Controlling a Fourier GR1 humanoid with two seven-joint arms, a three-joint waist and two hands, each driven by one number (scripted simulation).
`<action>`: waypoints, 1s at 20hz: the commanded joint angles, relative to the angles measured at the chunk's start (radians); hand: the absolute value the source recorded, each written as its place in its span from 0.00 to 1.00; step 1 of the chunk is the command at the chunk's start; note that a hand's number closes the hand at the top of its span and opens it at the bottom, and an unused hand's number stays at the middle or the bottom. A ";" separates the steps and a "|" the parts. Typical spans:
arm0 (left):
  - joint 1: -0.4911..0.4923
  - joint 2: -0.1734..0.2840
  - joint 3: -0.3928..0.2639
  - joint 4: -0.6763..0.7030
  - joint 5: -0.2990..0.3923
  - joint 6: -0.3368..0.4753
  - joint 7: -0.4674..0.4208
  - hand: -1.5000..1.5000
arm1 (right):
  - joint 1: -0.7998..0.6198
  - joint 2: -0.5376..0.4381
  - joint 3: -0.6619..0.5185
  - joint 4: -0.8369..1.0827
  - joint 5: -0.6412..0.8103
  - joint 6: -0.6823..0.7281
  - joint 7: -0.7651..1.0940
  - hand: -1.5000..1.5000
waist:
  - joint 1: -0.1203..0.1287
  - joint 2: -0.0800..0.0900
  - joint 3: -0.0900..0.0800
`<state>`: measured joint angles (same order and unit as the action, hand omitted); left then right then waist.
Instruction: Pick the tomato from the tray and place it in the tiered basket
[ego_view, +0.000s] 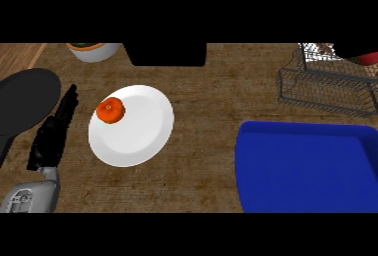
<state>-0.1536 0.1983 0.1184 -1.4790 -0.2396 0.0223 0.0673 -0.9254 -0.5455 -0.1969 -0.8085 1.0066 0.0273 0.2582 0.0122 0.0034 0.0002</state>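
The tomato (111, 110) is seen lying on the left part of a white plate (140, 135), near its left rim, stem end up. The plate is set on the wooden counter (199, 100). The left hand (53, 132) is shown just left of the plate, fingers stretched straight and pointing away up the view, edge-on; nothing is held, and no contact with the tomato is seen. The fingers do not touch the plate's rim. Its grey forearm (29, 197) enters from the lower left corner. A dark round pan-like object (26, 102) is found left of the hand. A blue tray (306, 167) is placed at the lower right, well apart from the tomato. The wire tiered basket (328, 82) is located at the upper right. A white pot (94, 50) is cut by the top edge, upper left. The right hand is not seen.
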 joint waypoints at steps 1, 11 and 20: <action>-0.017 0.001 0.003 0.012 -0.002 0.002 0.008 0.50 | 0.024 0.039 -0.126 0.044 -0.128 -0.002 0.024 1.00 | -0.010 -0.001 0.001; -0.004 0.004 0.008 0.016 0.003 -0.012 -0.015 0.50 | 0.024 0.037 -0.201 0.123 -0.205 -0.146 -0.104 0.00 | 0.002 0.002 0.000; 0.011 -0.015 0.007 -0.041 -0.009 0.016 0.036 0.50 | 0.076 -0.064 -0.279 -0.099 -0.307 -0.120 -0.045 0.00 | -0.024 -0.010 0.000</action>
<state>-0.1440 0.2078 0.1377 -1.4899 -0.2345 0.0122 0.0685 -0.8923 -0.5820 -0.4458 -0.8082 0.7416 -0.1097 0.1709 0.0013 -0.0012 -0.0001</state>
